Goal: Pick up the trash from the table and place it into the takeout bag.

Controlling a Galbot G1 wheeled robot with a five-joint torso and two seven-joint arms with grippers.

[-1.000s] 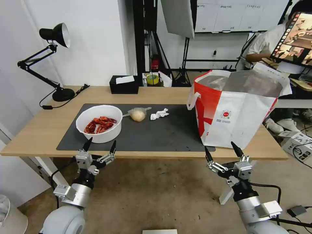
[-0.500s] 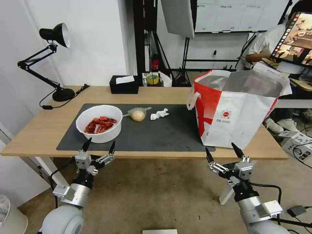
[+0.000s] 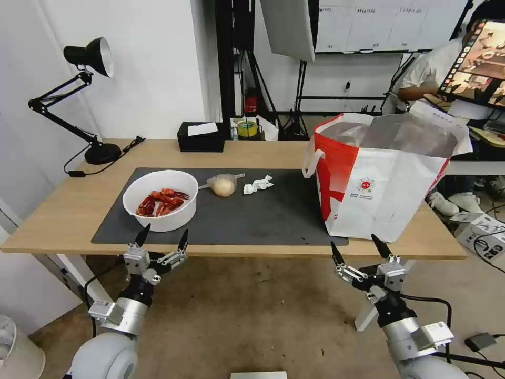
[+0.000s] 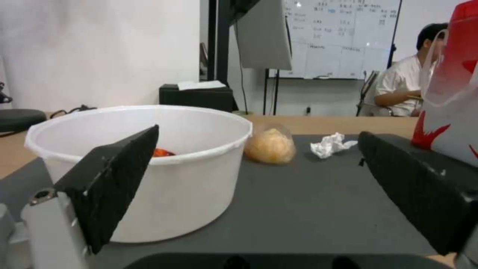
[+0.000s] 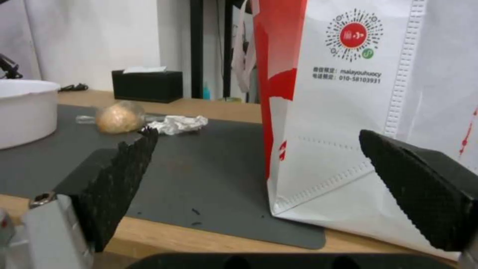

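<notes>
On the table [image 3: 63, 221] lies one grey mat [image 3: 263, 216], and on it I count three pieces of trash. From the left: one white bowl [image 3: 160, 200] with red shells at about 9 o'clock on the mat, one small bag [image 3: 223, 185] with a beige lump at 11 o'clock, and one tissue [image 3: 258, 185] just beside it at 12 o'clock. One takeout bag [image 3: 381, 173] stands upright at 3 o'clock, on the mat's right end.

The left gripper [image 3: 162, 237] hangs at the table's near edge in front of the bowl, fingers spread apart and empty. The right gripper [image 3: 356, 246] hangs in front of the takeout bag, also spread and empty.

The right wrist view lets me read under the round logo [image 5: 354, 34] "malayouhuocy" and "010-58103931"; the head view is too small for this. The left wrist view shows the shells just over the bowl's rim.
</notes>
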